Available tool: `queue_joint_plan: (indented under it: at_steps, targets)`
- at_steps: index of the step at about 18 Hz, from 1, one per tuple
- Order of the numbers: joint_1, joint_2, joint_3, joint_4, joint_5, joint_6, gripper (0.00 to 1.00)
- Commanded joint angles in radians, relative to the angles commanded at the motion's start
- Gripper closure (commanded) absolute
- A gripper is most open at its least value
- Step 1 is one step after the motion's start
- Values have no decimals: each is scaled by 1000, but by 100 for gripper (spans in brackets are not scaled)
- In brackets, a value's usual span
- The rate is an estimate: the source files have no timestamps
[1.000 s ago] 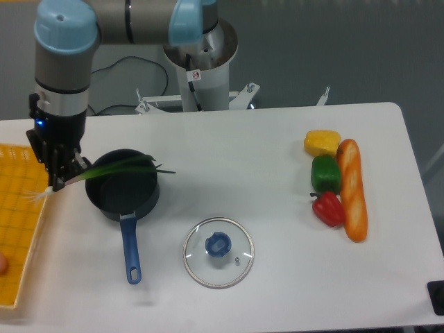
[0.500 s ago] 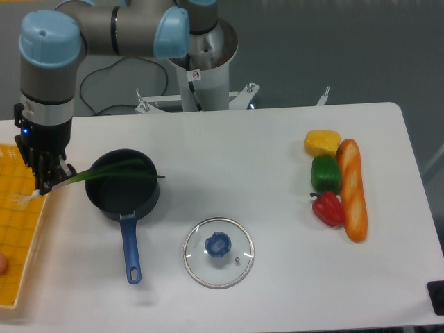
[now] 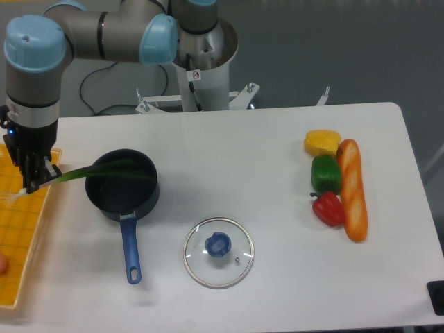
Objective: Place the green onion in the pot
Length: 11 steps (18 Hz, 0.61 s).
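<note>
Gripper (image 3: 32,182) is clamping onion (image 3: 90,171) near pale root end. Leaves are reaching right of it, lying over pot (image 3: 122,186). Risk: releasing now, root end is well left of pot, so stalk is probably landing mostly outside it (image 3: 243,152).

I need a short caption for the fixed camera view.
The gripper holds the green onion with its leaves over the pot.
</note>
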<state>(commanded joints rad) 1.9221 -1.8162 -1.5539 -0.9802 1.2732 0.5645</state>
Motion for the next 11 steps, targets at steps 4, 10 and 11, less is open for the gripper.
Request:
queue_joint_plan:
  at_steps: [4, 10, 11]
  targets:
    - [-14, -21, 0, 0, 2, -9, 90]
    - [-14, -48, -3, 0, 3, -9, 90]
    - [-14, -51, -3, 0, 2, -9, 90]
